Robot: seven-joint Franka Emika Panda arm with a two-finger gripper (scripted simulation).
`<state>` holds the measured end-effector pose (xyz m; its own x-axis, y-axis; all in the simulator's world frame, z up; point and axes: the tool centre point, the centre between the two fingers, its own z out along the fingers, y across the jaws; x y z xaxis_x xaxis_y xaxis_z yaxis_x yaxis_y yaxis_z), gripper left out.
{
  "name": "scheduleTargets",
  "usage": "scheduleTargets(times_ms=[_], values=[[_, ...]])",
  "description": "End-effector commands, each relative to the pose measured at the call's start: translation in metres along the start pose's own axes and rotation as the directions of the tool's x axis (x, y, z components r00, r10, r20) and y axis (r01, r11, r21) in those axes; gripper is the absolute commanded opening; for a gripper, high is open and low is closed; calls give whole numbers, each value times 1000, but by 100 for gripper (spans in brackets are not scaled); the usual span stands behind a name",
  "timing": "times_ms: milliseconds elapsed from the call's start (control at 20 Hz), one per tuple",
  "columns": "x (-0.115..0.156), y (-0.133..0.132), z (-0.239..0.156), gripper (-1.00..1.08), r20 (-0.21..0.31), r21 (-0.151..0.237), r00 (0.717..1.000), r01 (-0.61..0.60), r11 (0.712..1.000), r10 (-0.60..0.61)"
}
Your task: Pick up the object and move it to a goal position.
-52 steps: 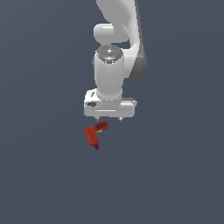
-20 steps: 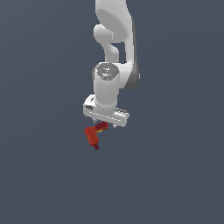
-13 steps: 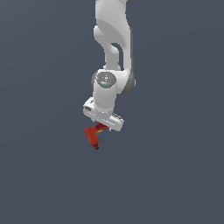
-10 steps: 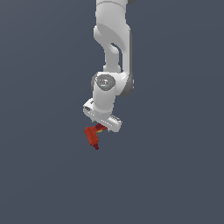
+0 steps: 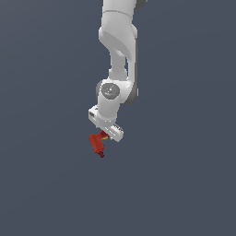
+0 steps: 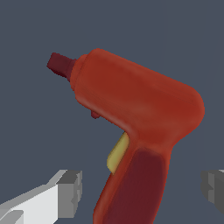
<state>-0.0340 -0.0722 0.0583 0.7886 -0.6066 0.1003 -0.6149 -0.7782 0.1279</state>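
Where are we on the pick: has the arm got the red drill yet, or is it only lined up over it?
Done: the gripper is down at the red drill. In hand: the wrist view shows the jaws open, one on each side of the dark handle, not touching it, so there is no grasp yet. Left: close on the handle, lift, and carry it to the goal, which neither view shows.

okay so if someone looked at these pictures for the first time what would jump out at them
The small red drill-shaped object with a dark red nozzle tip and yellowish trigger fills the wrist view, its handle between the two grey fingertips. In the exterior view, the white robot arm reaches down over it against a plain dark grey background.
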Motion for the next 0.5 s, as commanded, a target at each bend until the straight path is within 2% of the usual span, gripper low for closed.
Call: scheduleTargets(times_ms=[0, 450], values=[[0, 2, 3, 108, -3, -3, 1000, -16, 1000, 16], [-1, 2, 11, 108, -3, -4, 1000, -19, 1000, 19]])
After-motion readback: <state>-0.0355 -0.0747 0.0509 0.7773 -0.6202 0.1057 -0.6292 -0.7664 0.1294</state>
